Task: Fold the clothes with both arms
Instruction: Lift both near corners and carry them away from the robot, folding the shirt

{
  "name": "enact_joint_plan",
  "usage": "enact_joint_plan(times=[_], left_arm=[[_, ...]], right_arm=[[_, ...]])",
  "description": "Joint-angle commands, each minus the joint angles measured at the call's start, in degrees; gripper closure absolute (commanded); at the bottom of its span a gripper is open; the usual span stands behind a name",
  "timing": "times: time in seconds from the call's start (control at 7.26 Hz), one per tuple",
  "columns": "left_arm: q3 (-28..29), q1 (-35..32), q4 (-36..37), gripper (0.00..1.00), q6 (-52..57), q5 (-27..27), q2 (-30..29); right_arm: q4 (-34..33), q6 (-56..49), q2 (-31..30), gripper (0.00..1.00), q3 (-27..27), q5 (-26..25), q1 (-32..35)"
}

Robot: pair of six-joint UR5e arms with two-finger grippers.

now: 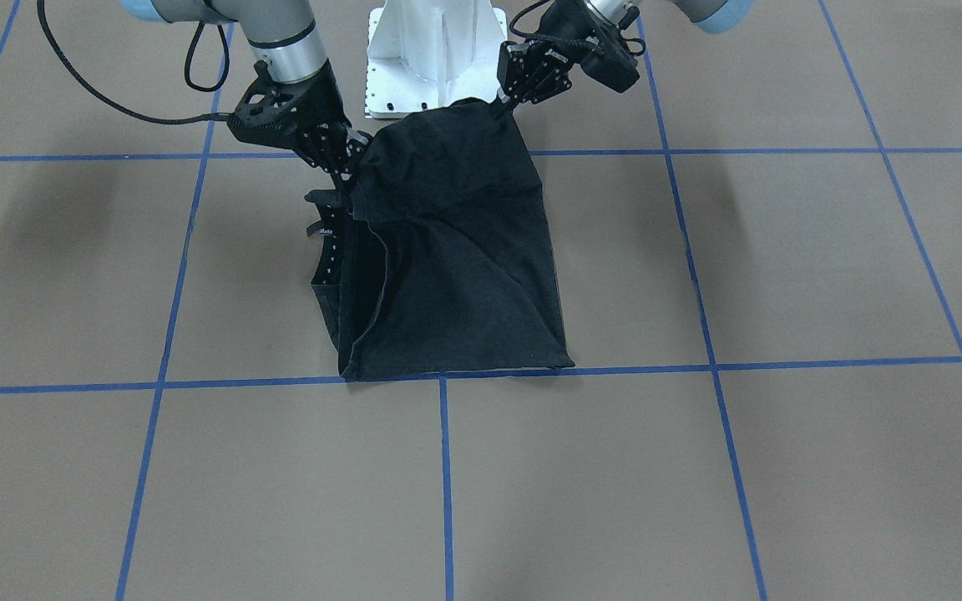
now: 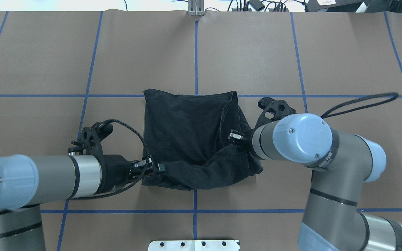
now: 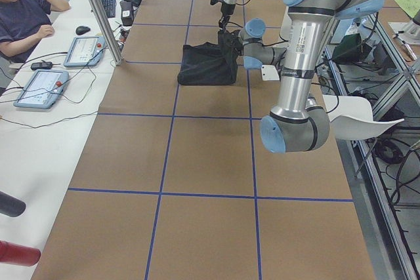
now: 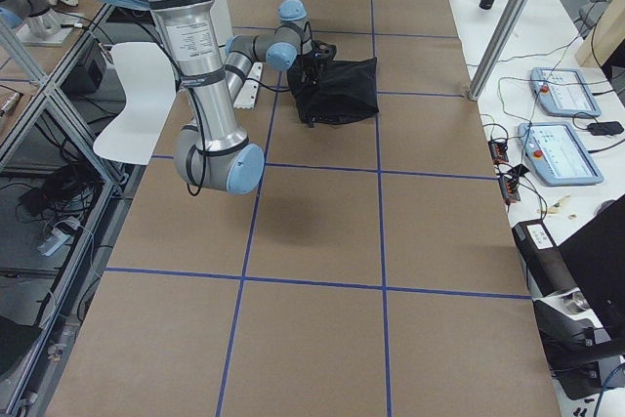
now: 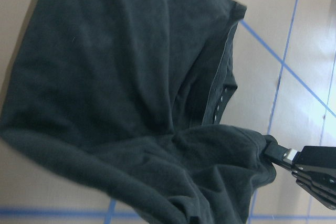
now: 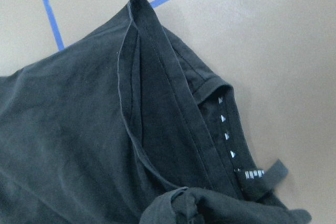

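The black T-shirt (image 1: pixel 456 275) lies folded on the brown table, its far edge flat along a blue tape line. Its edge nearest the robot is lifted off the table. It also shows in the overhead view (image 2: pixel 183 132). The logo is hidden. My left gripper (image 1: pixel 499 102) is shut on one lifted corner, seen in the overhead view (image 2: pixel 157 168). My right gripper (image 1: pixel 347 163) is shut on the other lifted corner (image 2: pixel 234 135). The right wrist view shows the neckline with small white dots (image 6: pixel 226 135). The left wrist view shows the hanging cloth (image 5: pixel 105 87).
The white pedestal base (image 1: pixel 435 50) stands just behind the shirt. Blue tape lines (image 1: pixel 448 467) grid the brown table. An operator (image 3: pixel 20 18) sits at a side bench with control pendants (image 3: pixel 42 86). A metal post (image 3: pixel 98 11) stands at the table's far edge.
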Motion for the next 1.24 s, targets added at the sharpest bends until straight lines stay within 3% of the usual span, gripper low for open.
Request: enact_joint_plan(times=[0.0,0.55,0.83,1.1], left_arm=[[4.6,-5.0,0.7,1.0,4.5,-0.2,-2.3],[14.3,-11.1,0.5,1.0,9.8,-3.2,-7.2],[19.4,-12.2,0.1,1.0,12.1,-3.1,-10.0],[22.1,-14.0,-0.3,1.0,15.2,-3.0,-10.1]], right_arm=[[0.4,-2.6,1.7,1.0,-4.8,0.5,4.0],[0.5,-4.7,8.0,1.0,-12.8,0.5,6.7],[0.5,-4.9,14.8,1.0,-21.6,0.8,8.5],[0.6,-6.0,17.5,1.0,-26.6,0.9,9.9]])
